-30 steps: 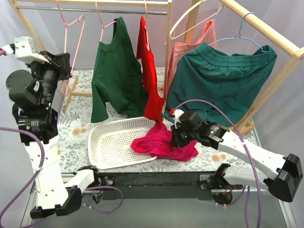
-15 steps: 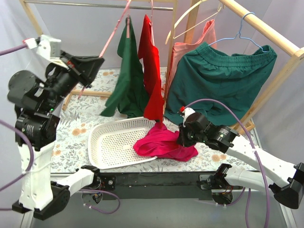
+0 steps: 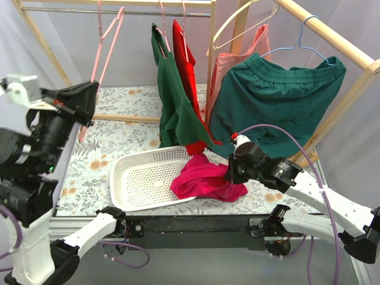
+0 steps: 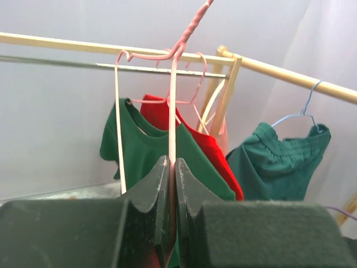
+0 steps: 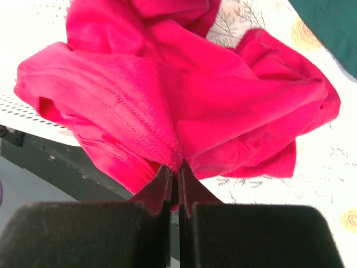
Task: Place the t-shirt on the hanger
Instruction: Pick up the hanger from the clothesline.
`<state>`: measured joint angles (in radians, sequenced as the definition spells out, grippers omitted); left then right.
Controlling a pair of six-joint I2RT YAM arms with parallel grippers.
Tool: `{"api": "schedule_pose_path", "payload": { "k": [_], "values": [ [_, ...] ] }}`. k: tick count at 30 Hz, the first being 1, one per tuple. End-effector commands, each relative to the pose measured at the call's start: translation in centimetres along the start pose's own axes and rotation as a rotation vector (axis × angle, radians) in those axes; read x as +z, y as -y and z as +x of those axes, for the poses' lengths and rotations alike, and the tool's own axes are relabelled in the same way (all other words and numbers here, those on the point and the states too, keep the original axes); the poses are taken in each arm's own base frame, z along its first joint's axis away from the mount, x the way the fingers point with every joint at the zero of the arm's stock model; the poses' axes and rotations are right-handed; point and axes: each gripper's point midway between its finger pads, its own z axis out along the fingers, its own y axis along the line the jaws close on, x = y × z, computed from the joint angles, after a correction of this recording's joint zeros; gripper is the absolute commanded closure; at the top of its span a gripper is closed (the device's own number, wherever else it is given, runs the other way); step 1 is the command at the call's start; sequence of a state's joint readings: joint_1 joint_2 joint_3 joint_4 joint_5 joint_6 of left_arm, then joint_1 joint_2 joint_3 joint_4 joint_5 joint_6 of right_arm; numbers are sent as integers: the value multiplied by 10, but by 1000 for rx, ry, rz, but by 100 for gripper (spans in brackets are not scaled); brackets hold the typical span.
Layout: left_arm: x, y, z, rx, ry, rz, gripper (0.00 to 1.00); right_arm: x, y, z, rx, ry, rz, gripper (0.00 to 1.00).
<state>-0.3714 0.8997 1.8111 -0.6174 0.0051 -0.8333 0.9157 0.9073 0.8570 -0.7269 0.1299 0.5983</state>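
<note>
Limpness and lightness are expected of the small magenta-pink t-shirt (image 3: 205,178), heaped at the counter's (image 3: 101,160) near edge and pinched at a fold by the closed right jaws; its neck is judged the better hold, while the thin pale-pink wire hanger (image 4: 172,100) is clamped in the closed left jaws.

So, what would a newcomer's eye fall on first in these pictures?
The magenta t-shirt lies crumpled over the right rim of the white basket in the middle of the table, pinched by the right fingers. At the left, the left fingers clamp a pink hanger, held high before the rack.
</note>
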Motion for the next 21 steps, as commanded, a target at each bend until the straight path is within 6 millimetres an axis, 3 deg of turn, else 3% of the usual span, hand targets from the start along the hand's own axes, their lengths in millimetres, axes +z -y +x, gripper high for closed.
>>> {"api": "schedule_pose_path", "payload": {
  "k": [1,2,5,6,7,9,10,12,15,18,19,21],
  "values": [
    [-30,-3,-35,20,87,-35,100,-8,-2,-14,3,29,14,99],
    [-36,5,-48,19,112,1,100,-8,-2,-14,-2,29,14,99],
    [-32,49,-39,8,31,245,100,-12,0,-19,-12,39,32,99],
    [-20,61,-37,-27,-6,302,100,-14,2,-22,-12,51,50,99],
    [-22,83,-25,-47,-73,437,100,-19,1,-29,-11,70,55,99],
    [-4,97,3,-105,-184,535,100,-25,9,-34,-11,90,101,99],
    [-10,115,8,-153,-217,653,100,-31,9,-41,-3,113,109,99],
    [-2,119,35,-213,-297,702,100,-38,19,-43,7,130,166,99],
    [-8,125,57,-257,-368,762,100,-41,26,-40,26,142,185,99],
    [-32,130,88,-327,-481,823,100,-35,34,-27,50,127,201,99],
    [-40,128,109,-368,-553,822,100,-34,38,-23,58,124,210,99],
    [-60,127,119,-373,-586,814,100,-33,43,-19,76,131,221,99]
  ]
}}
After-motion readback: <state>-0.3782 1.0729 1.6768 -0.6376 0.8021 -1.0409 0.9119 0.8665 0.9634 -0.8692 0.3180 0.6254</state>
